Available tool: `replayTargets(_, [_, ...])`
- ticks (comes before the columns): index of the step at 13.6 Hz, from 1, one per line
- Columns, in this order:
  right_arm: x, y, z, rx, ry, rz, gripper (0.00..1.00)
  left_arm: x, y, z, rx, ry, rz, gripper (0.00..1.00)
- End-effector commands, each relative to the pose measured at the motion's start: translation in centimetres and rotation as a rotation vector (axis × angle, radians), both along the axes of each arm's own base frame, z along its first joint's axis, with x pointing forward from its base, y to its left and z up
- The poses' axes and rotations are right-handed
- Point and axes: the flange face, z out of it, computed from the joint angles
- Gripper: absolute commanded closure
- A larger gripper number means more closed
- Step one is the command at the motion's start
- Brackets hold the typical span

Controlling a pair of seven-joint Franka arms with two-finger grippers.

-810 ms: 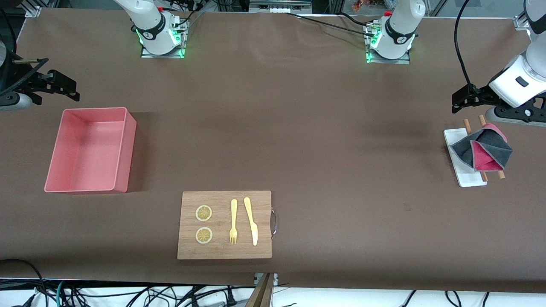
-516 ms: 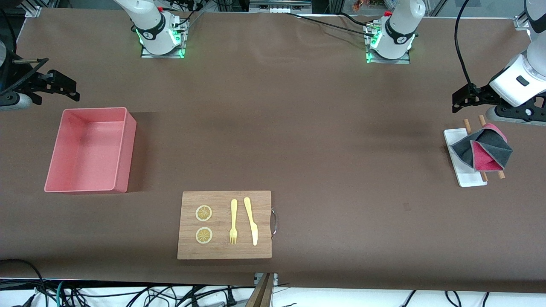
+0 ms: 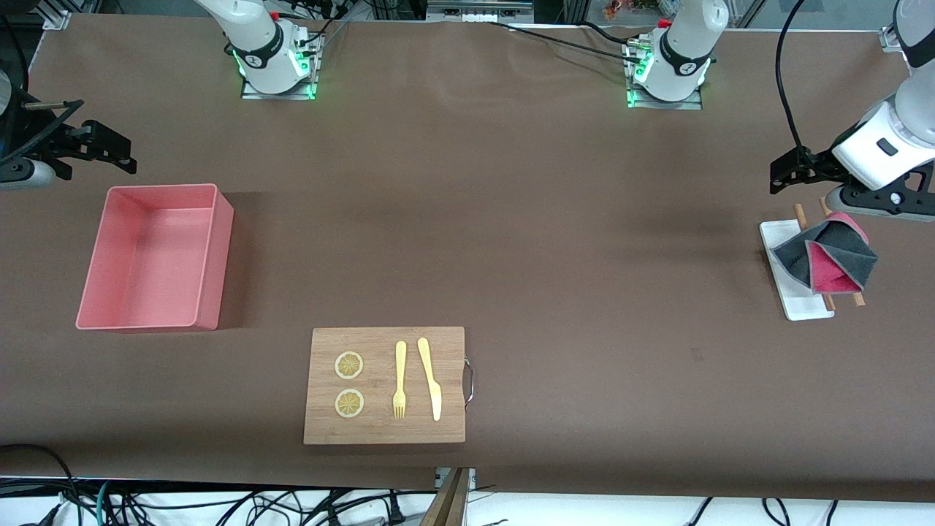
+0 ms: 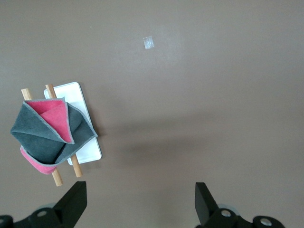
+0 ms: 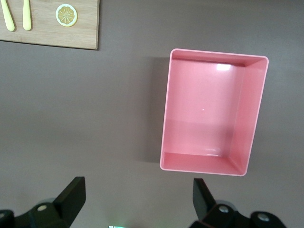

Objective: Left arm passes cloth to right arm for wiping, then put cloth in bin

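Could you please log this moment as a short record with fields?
cloth: folded, on two wooden sticks across a white tray, toward the left arm's end
bin: empty, toward the right arm's end
left gripper: open, in the air beside the cloth
right gripper: open, waiting beside the bin
board: wooden, holds two lemon slices, fork, knife

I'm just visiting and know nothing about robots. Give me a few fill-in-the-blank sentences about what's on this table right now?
1. The cloth lies on two wooden sticks across a white ____.
2. The pink bin holds ____.
3. On the board, beside the knife and fork, lie two slices of ____.
4. The left gripper has its fingers ____.

Missing words: tray; nothing; lemon; open
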Motion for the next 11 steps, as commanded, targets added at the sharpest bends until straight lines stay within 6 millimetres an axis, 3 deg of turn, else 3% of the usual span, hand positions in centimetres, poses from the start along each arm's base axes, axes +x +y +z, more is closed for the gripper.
replayTargets(1, [-0.2,0.0,0.2,-0.003,-0.008,-0.004,0.00,0.4,0.4,-1.2,-0.022,0.033,-0.024,0.00])
replayTargets(3, [-0.2,0.0,0.2,-0.003,-0.008,-0.004,0.00,0.7,0.9,-2.1,-0.027,0.055,-0.078,0.00])
replayTargets(6, [-0.2,0.0,0.1,-0.003,-0.006,-0.004,0.00,1.4,3.5,-4.2,-0.066,0.096,-0.319,0.00])
replayTargets(11, [-0.2,0.0,0.2,-0.003,-0.008,-0.004,0.00,3.1,5.7,-8.9,0.011,0.174,-0.511,0.00])
